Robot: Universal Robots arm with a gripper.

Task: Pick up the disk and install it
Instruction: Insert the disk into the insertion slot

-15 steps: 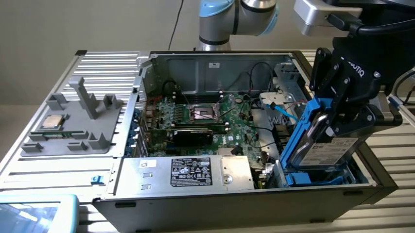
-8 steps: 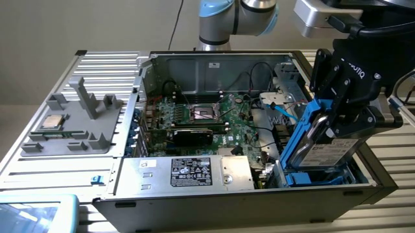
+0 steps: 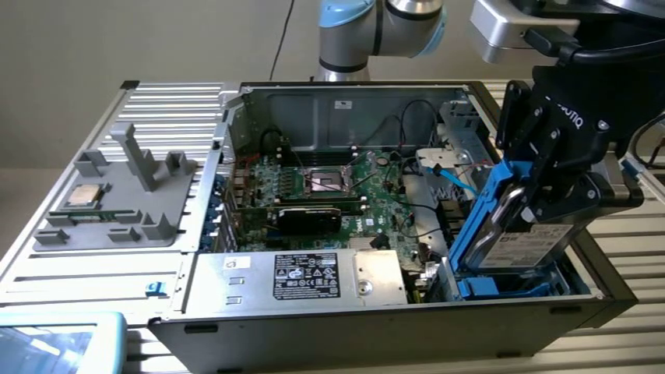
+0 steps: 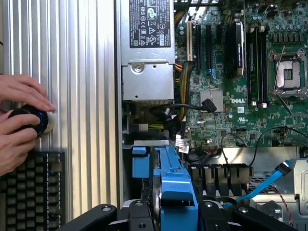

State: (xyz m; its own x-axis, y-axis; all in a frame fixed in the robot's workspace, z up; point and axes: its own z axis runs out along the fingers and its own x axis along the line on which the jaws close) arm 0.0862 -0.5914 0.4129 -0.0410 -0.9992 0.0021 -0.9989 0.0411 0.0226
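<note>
Presently, in the exterior view, the blue drive bay (image 3: 488, 288) is noted at 6 o'clock from the gripper (image 3: 571, 202). The disk (image 3: 519, 241) is clamped edge-on between partly closed jaws, long axis tilted 1 to 7 o'clock, lower end inside the bay; full seating is judged incomplete.

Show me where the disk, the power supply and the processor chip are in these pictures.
the disk (image 3: 519, 245): exterior view, on its white label.
the power supply (image 3: 304, 274): exterior view, on its black label.
the processor chip (image 3: 83, 196): exterior view, on its silver top.
</note>
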